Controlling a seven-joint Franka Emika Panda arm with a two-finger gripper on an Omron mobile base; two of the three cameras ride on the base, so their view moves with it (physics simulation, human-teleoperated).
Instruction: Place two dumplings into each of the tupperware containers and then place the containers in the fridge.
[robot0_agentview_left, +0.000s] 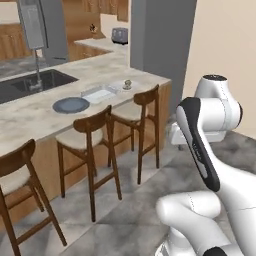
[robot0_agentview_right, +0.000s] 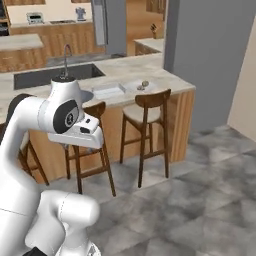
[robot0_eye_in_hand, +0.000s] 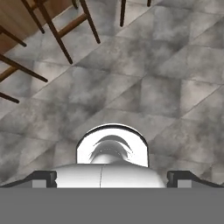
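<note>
Nothing held: gripper (robot0_eye_in_hand: 112, 177) spread wide, pointing at the floor.
Plate (robot0_agentview_left: 71, 105) and tupperware container (robot0_agentview_left: 98, 93) wait on the counter (robot0_agentview_left: 30, 120), well apart from the folded arm.

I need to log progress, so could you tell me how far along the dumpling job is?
Nothing looks done yet. The tupperware containers sit on the counter beside the plate; whether they hold any dumplings cannot be told. In hand: nothing, the gripper is open over the floor. Left: filling both containers and carrying them to the fridge.
</note>
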